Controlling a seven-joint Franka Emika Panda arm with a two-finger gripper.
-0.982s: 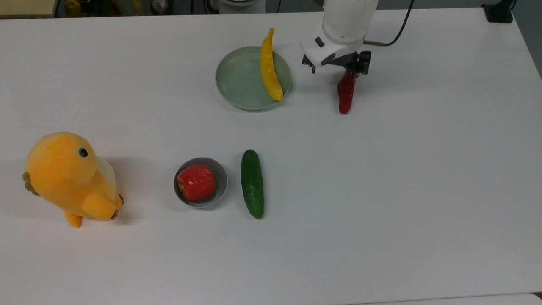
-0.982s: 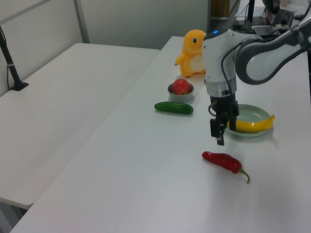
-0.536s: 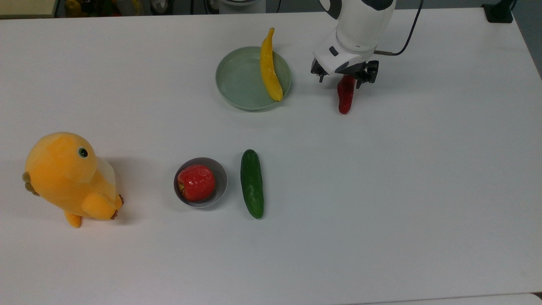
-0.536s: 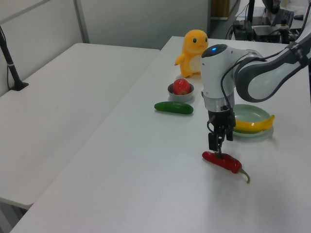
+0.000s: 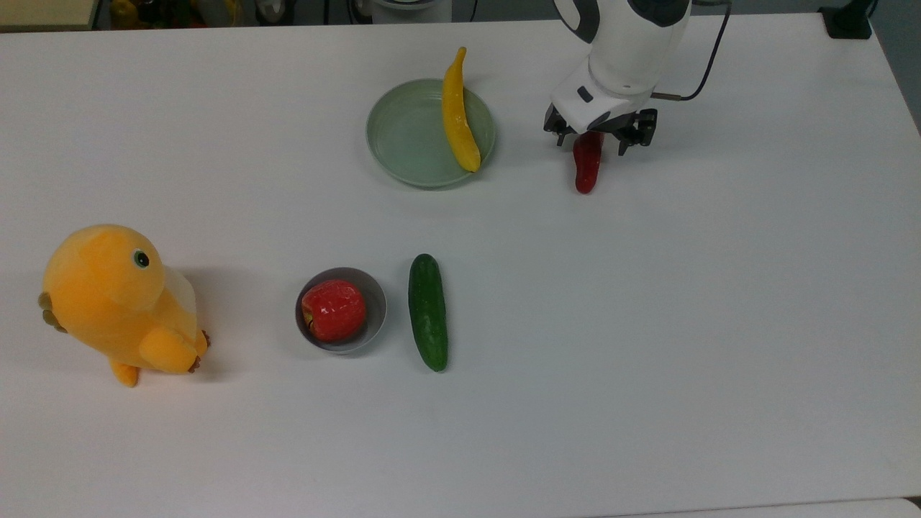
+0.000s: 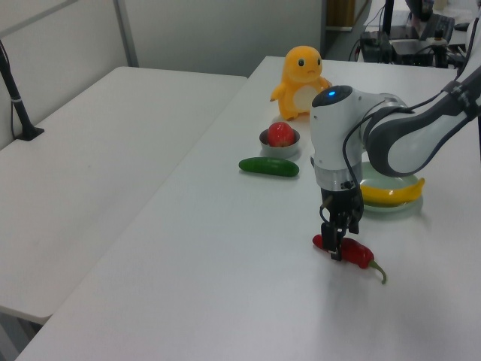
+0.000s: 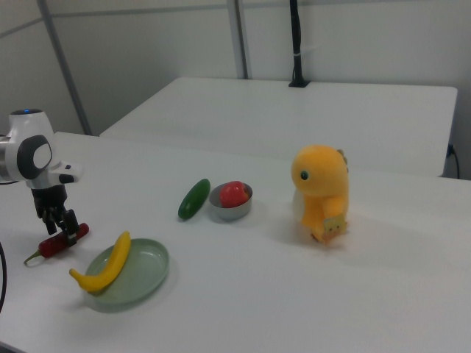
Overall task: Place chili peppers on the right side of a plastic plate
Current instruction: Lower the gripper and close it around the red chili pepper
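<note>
The chili peppers (image 5: 587,167), a single glossy red pod, lie flat on the white desk (image 5: 647,324) in the upper right of the top view, just to the right of the plastic plate (image 5: 406,137) but apart from its rim; the pod's tip points down the frame and its stem end is hidden under the arm. The tool (image 5: 599,141) stands over that upper end, its two fingers spread to either side of the pod with the red flesh between them; in the left view the tool (image 6: 336,248) reaches down to the pod's level at lower centre-right, the chili peppers (image 6: 353,253) passing between the tips; whether the pads already touch cannot be told, and the pod rests on the desk, not lifted. Straddling the pod crosswise looks chosen so the fingers can close on its narrow width.

A long yellow fruit (image 5: 456,115) lies along the plate's right half, its upper end overhanging the rim; that leaves only desk beside the dish as free room on that side. Farther down the top view sit a cucumber (image 5: 428,311), a grey bowl (image 5: 374,316) holding a red apple (image 5: 333,310), and an orange plush toy (image 5: 115,302) at the left, all well clear.
</note>
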